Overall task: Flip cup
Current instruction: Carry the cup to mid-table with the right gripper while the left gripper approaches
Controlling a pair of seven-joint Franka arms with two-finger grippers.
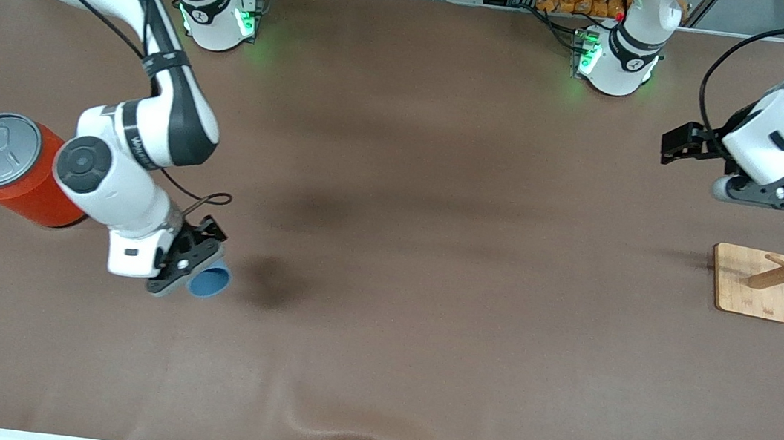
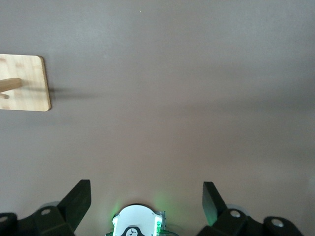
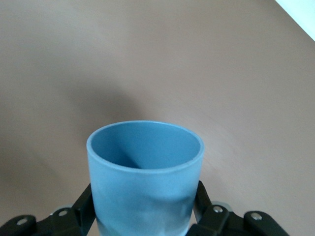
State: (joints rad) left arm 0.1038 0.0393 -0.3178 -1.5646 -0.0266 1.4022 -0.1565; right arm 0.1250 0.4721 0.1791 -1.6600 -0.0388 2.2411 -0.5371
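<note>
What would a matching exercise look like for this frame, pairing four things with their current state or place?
Things:
1. cup
2. orange can
3. left hand
4. wooden rack

States:
A. open, holding nothing, over bare table
B. stands at the left arm's end of the table
C. gripped by the right hand, mouth facing away from it
D. stands beside the right arm, grey pull-tab lid visible

Pairs: 1-C, 2-D, 3-A, 4-B

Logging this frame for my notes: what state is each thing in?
cup: held off the table, mouth open and tilted sideways.
right gripper: shut on the cup.
left gripper: open, empty, moving above the table.
orange can: upright, lid sealed.
wooden rack: upright, pegs bare.
</note>
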